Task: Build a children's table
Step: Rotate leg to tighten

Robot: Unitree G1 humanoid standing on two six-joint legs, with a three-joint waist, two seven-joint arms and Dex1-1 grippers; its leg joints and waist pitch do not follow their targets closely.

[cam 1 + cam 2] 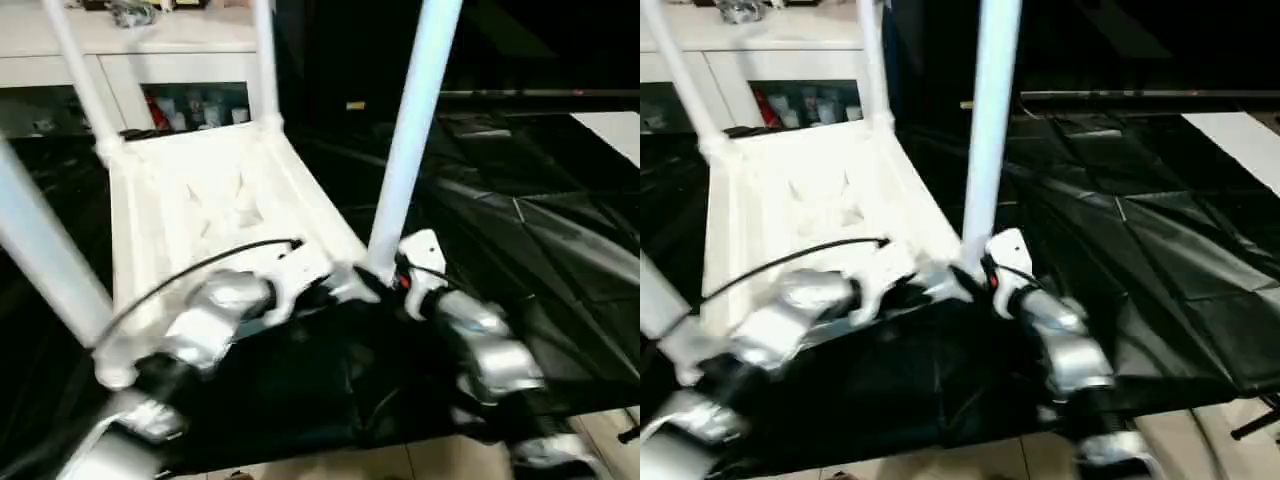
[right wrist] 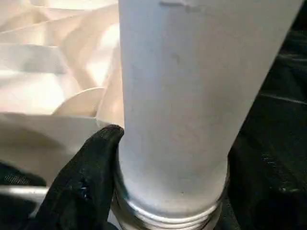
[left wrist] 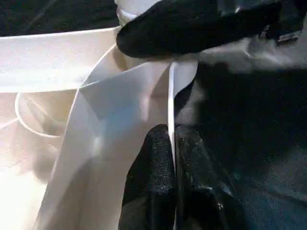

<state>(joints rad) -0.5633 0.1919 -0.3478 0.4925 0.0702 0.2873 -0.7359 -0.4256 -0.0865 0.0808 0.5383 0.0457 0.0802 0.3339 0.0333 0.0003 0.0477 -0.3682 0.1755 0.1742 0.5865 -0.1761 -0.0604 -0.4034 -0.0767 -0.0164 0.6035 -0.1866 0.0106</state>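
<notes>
a: item one, children's table (image 1: pixel 215 190)?
b: all white plastic, lying upside down on the black-draped work table (image 1: pixel 560 260), ribbed underside facing up. four tube legs stand up out of its corner sockets. the near right leg (image 1: pixel 412 130) rises by the right arm; the near left leg (image 1: pixel 40 250) leans off toward the left edge; two far legs stand at the back corners.

a: item two, left gripper (image 3: pixel 173 158)?
b: black fingers (image 3: pixel 151 177) pressed together, pinching the thin rim of the tabletop's near edge between them. the left wrist view shows the white edge running straight into the seam of the two fingers. from the head camera the silver left forearm reaches in to that near edge, with a black cable arching over it.

a: item three, right gripper (image 1: pixel 385 280)?
b: at the foot of the near right leg, fingers set around the tube just above its socket. the right wrist view shows one black finger (image 2: pixel 84 184) lying against the leg's side, close to the threaded end seated in the corner. the other finger is on the tube's right side, dark against the black cloth.

a: item four, surroundings?
b: white cabinet (image 1: pixel 130 60) with glass doors behind the work table, small coloured objects on its shelf. pale floor at the near edge.
</notes>
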